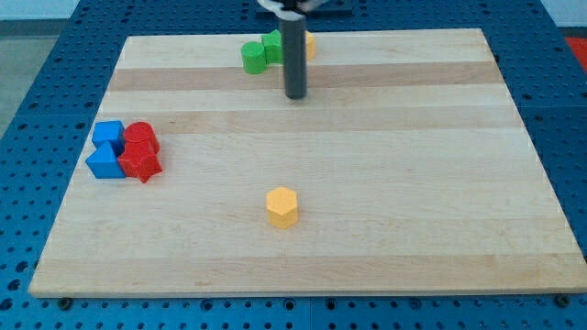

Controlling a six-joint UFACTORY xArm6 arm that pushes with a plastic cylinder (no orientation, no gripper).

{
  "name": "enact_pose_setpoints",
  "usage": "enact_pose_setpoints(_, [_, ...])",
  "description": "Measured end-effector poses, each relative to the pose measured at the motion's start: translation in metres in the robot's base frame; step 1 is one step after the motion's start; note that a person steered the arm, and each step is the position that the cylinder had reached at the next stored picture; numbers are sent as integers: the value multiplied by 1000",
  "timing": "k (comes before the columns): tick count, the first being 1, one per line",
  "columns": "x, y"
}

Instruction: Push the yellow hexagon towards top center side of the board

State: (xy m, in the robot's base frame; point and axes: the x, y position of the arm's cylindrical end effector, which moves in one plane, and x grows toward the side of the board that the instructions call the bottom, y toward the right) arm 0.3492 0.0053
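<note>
The yellow hexagon (282,206) sits on the wooden board (413,183), below the middle and slightly left of centre. My tip (295,95) is on the board near the view's top centre, well above the hexagon and apart from it. The dark rod rises from the tip out of the top of the view. Just above and left of the tip lie two green blocks (261,50), and a yellow block (309,44) shows partly behind the rod.
At the board's left side a cluster of two blue blocks (107,149) and two red blocks (140,151) sit touching. The board lies on a blue perforated table (37,92).
</note>
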Motion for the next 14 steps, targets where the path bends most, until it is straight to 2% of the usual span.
enact_pose_setpoints(1, [39,72])
enact_pose_setpoints(2, [108,137])
enact_pose_setpoints(3, [190,141])
enact_pose_setpoints(4, [252,105])
enact_pose_setpoints(5, [245,23])
enact_pose_setpoints(6, [219,-28])
enact_pose_setpoints(7, [161,-37])
enact_pose_setpoints(8, [142,-33])
enact_pose_setpoints(9, [178,-33])
enact_pose_setpoints(10, [182,-46])
enact_pose_setpoints(12, [98,-47])
enact_pose_setpoints(13, [131,-48])
enact_pose_setpoints(14, [158,-80])
